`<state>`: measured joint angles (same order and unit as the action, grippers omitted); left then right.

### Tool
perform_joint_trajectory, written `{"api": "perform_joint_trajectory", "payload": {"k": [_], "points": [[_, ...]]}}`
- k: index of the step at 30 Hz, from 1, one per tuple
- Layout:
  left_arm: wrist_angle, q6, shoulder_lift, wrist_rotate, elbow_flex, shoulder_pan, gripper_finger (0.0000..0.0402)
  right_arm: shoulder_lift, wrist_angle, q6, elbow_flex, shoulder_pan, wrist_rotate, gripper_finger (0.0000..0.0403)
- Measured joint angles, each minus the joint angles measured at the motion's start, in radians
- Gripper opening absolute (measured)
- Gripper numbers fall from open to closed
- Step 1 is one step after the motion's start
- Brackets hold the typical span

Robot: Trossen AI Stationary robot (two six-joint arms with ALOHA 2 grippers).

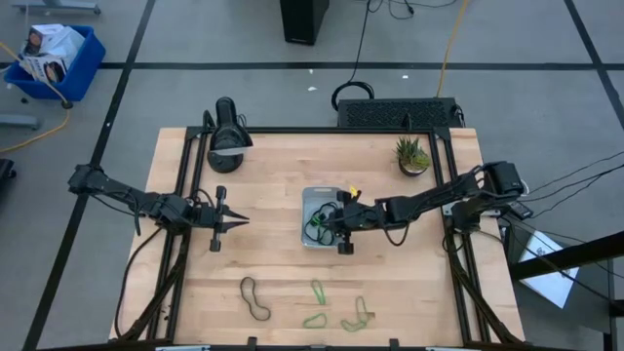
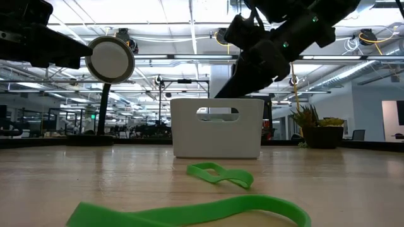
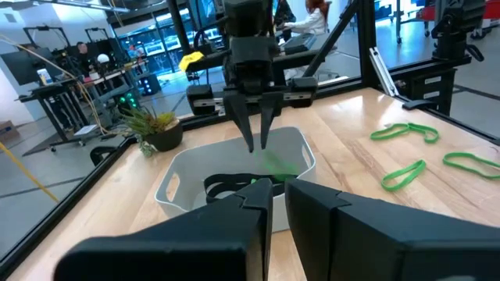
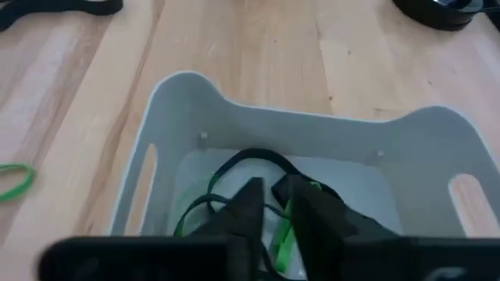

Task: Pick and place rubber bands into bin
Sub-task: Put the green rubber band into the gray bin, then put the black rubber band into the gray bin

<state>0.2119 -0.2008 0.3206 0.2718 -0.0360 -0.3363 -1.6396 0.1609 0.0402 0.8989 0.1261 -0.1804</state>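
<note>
**Right claw over the bin; four bands loose on the tabletop**

You will find the right claw (image 1: 340,222) directly above the bin (image 1: 310,200), tips pointing down into it. Its fingers (image 3: 258,123) stand narrowly apart, nearly parallel. A light green band (image 4: 284,238) hangs just below the tips; you cannot tell whether the fingers still touch it. Under the claw, inside the bin, lie a dark band (image 4: 250,158) and green band material; an exact count of the bands in the bin cannot be made.

The left claw (image 1: 237,222) hovers over bare tabletop (image 1: 283,168), well apart from the right claw on the far side of the bin. Its fingers are drawn to a narrow gap and hold nothing.

Loose bands, all toward the front tabletop edge from the right claw and clear of it:
- one dark band (image 1: 256,297), toward the left arm's side;
- three light green bands: one (image 1: 319,290) nearest the bin, one (image 1: 314,320) close to the edge, one (image 1: 358,316) beside it.

Other items around:
- one small potted plant (image 1: 412,156), behind the right claw near the right arm;
- one black lamp-like fixture (image 1: 228,129) at the rear corner, behind the left claw;
- one blue crate (image 1: 54,60) on the floor, away from the tabletop.

Nothing lies between either claw and the loose bands.
</note>
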Motion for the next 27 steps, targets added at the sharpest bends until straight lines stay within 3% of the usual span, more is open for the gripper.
{"api": "perform_joint_trajectory", "payload": {"k": [7, 12, 17, 21, 27], "points": [[0.0, 0.0, 0.0, 0.0, 0.0, 0.0, 0.0047, 0.012, 0.027, -0.026, 0.002, 0.0, -0.003, 0.0172], [-0.001, 0.0, 0.0, 0.0, 0.0, 0.0, 0.0047, 0.033, 0.025, -0.032, 0.002, 0.005, -0.005, 0.0205], [-0.002, 0.001, 0.0, 0.0, 0.0, 0.0, 0.0047, 0.106, 0.005, -0.018, 0.042, 0.049, -0.035, 0.0202], [-0.002, 0.002, 0.0, 0.0, 0.0, 0.0, 0.0047, 0.182, -0.063, 0.057, 0.083, 0.102, -0.125, 0.0184], [0.0, 0.011, 0.0, 0.0, 0.0, 0.0, 0.0047, 0.333, -0.144, 0.12, 0.063, 0.134, -0.13, 0.0111]]}}
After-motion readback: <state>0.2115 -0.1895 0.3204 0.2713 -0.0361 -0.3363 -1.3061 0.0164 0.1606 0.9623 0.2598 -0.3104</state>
